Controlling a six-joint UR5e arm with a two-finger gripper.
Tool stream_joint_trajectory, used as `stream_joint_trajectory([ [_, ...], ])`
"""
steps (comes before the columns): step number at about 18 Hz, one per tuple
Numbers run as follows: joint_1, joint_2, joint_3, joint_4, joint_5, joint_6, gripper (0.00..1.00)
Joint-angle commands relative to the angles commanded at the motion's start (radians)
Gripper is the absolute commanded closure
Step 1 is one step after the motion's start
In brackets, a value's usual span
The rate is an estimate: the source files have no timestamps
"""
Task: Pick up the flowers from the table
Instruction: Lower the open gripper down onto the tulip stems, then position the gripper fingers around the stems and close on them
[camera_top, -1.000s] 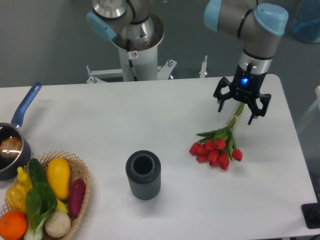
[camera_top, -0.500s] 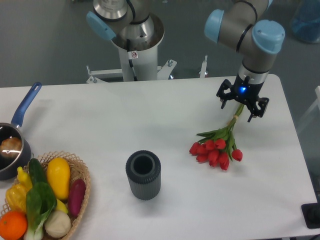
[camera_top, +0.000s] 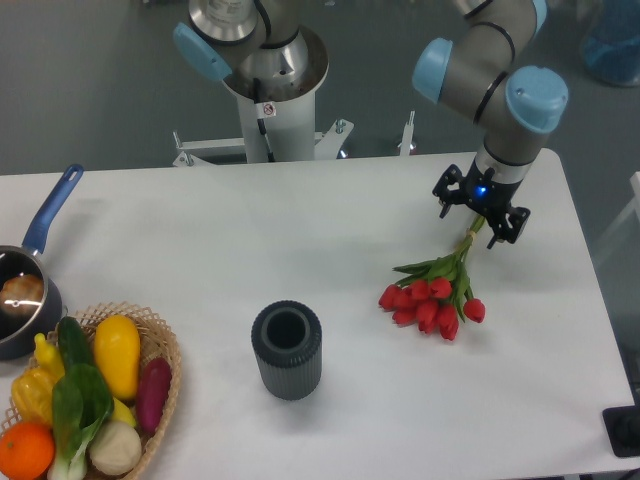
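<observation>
Right of centre, the flowers (camera_top: 434, 296) are seen lying on the table (camera_top: 300, 250); the gripper (camera_top: 478, 214) is spread wide over their stem ends.

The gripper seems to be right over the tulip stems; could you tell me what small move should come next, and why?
Probably lower the gripper further to the stems. It is still above the stem end of the flowers, open, one finger on each side, while the bunch lies on the table.
</observation>
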Motion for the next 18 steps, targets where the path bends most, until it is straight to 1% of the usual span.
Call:
stream_joint_trajectory([
  [3, -0.003, -0.024, -0.002, 0.002, 0.002, 0.006, 0.0],
  [7, 0.0, -0.037, 0.002, 0.005, 0.002, 0.032, 0.0],
  [18, -0.021, -0.093, 0.041, 0.008, 0.009, 0.041, 0.0],
])
